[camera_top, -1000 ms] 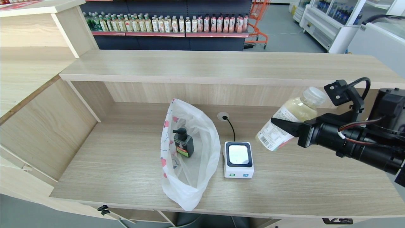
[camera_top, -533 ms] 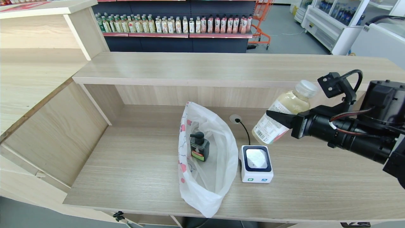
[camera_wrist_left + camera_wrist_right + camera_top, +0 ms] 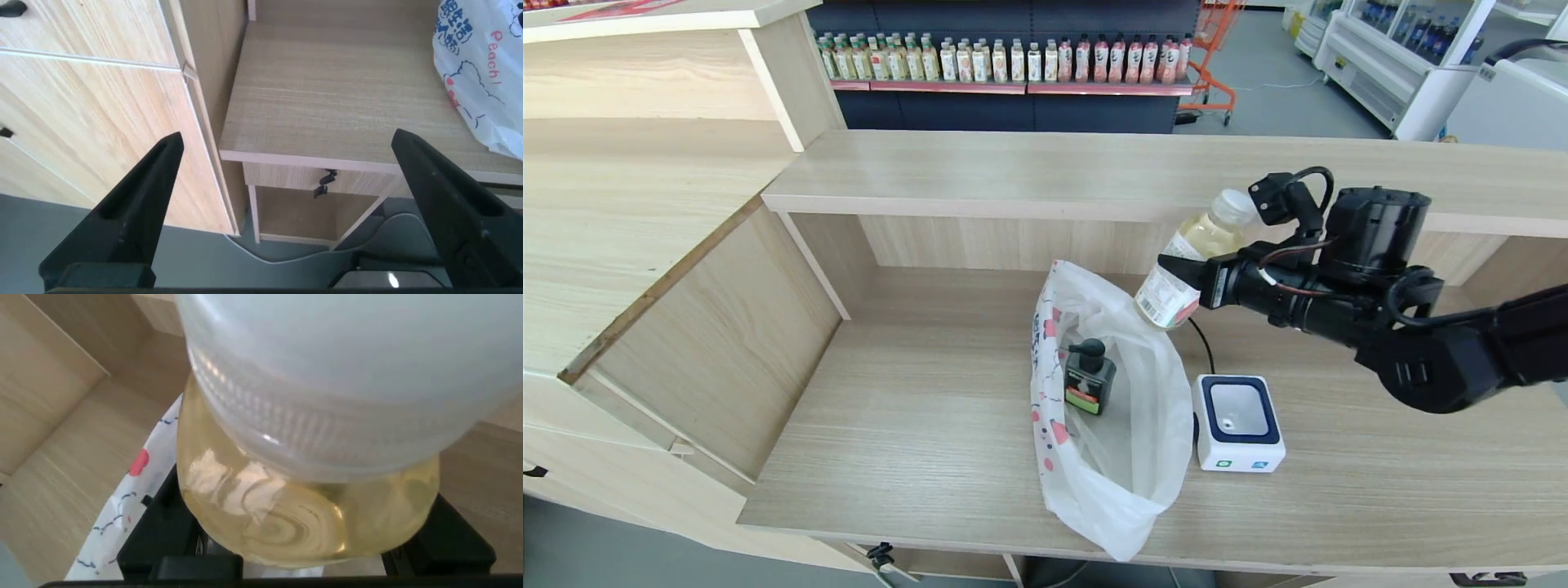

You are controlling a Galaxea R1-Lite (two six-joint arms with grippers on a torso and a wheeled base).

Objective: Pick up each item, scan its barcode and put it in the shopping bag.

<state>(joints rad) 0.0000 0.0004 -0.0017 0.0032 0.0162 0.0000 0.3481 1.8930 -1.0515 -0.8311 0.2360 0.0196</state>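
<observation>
The right gripper [image 3: 1181,282] pinches a bottle of pale yellow drink [image 3: 1207,237] across its labelled lower half. Its jaws are pressed against the bottle's sides. The bottle hangs in the air, tilted, with its white cap up and away from the robot and its base down over the far rim of the shopping bag [image 3: 1045,384]. The barcode scanner [image 3: 1239,412] sits on the counter [image 3: 907,425] just beside the bag, on its right, and nearer the robot than the bottle.

Judging by this pose, the step in hand is the drop into the bag. The mouth is wide but slack, so the bottle should go in base first through the middle of the opening. It should travel high enough that the far rim does not fold under it. A dark pump bottle [image 3: 1089,380] stands inside toward the bag's left wall, so the free space to its right is the better landing spot. The grip should hold until the base rests on the bag floor, or the smooth bottle may roll out.

The left gripper [image 3: 288,139] hangs with jaws spread and empty beyond the counter's near edge.
</observation>
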